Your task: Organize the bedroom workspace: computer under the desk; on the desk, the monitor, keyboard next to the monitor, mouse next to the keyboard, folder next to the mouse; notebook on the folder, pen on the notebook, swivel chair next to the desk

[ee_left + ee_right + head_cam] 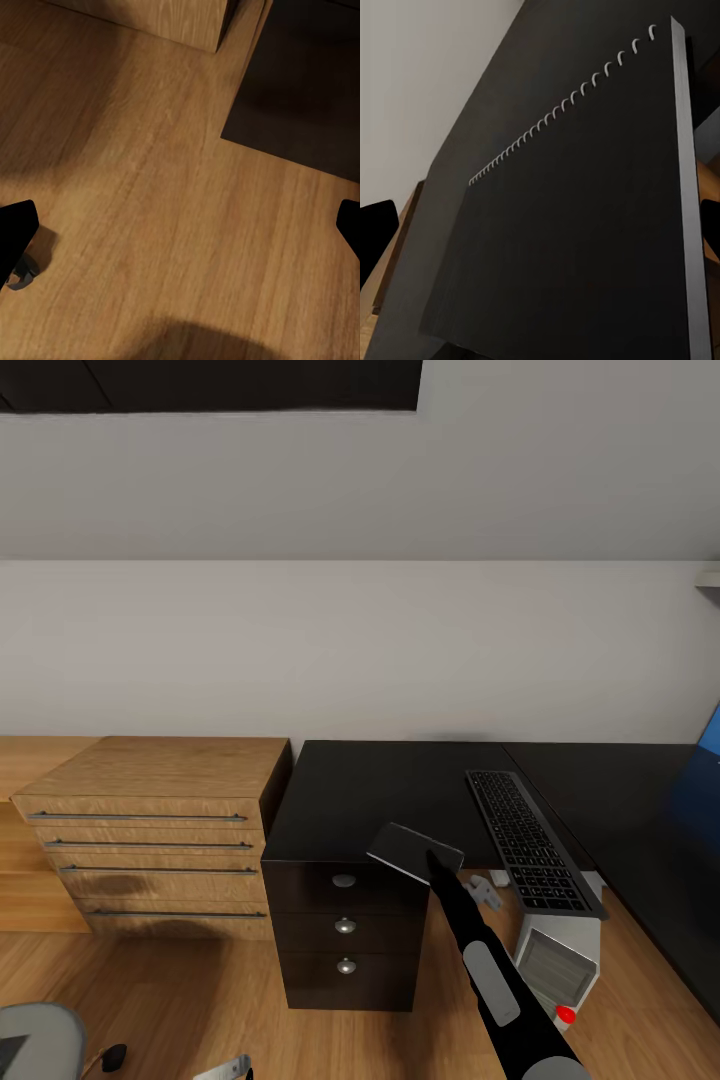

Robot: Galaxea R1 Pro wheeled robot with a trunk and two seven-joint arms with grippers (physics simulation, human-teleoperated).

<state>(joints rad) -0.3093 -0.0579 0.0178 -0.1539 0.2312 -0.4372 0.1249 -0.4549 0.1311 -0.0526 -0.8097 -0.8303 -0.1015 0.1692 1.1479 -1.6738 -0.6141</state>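
In the head view, the right gripper (432,857) is open at the notebook (413,851), which lies over the front edge of the desk (400,785), with the keyboard (528,844) near. In the left wrist view, the left gripper's fingertips (16,229) stand wide over bare floor. In the right wrist view, the spiral-bound notebook (577,225) looks light and stiff; I judge a pinch at one edge enough.

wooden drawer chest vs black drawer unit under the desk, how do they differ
The light wooden drawer chest has long bar handles across each drawer; the black drawer unit has one small round silver knob per drawer. The chest is wider and shows four drawer fronts; the black unit is narrower and shows three. The chest stands free under its own wooden top; the black unit sits under the black desk top. Both stand on the wooden floor, side by side.
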